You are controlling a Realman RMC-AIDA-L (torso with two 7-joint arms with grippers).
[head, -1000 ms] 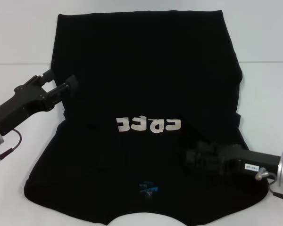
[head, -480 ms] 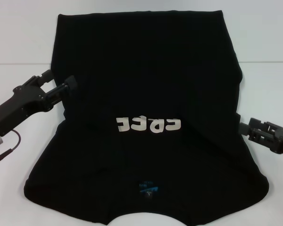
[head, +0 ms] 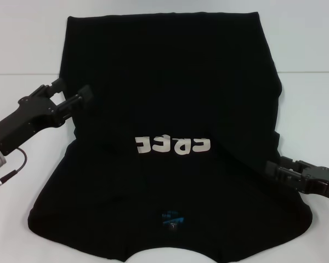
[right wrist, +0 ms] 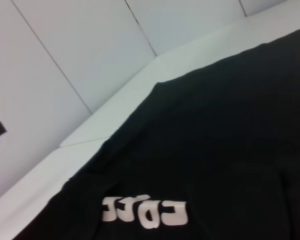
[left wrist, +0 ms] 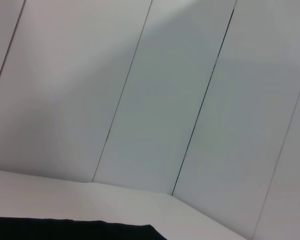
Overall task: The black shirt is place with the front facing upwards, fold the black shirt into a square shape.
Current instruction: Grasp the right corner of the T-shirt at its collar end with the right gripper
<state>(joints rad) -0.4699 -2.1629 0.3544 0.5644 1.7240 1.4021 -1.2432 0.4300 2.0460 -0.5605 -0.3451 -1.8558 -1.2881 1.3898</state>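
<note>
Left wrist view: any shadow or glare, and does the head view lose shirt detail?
Left wrist view: soft shadow band across the wall panels, no glare. Head view: the black shirt reads as near-uniform black, folds barely visible; white lettering clear.

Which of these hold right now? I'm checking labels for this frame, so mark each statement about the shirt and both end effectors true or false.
1. The large black cloth T-shirt lies spread on the white table. True.
2. The left end effector is shut on a sleeve. False: its fingers are open at the shirt's left edge, holding nothing.
3. The white block lettering faces upward. True.
4. The right end effector rests over the small blue neck label. False: it is at the shirt's right edge, well apart from the label.
5. The shirt is already folded into a square. False: its body still lies open.
</note>
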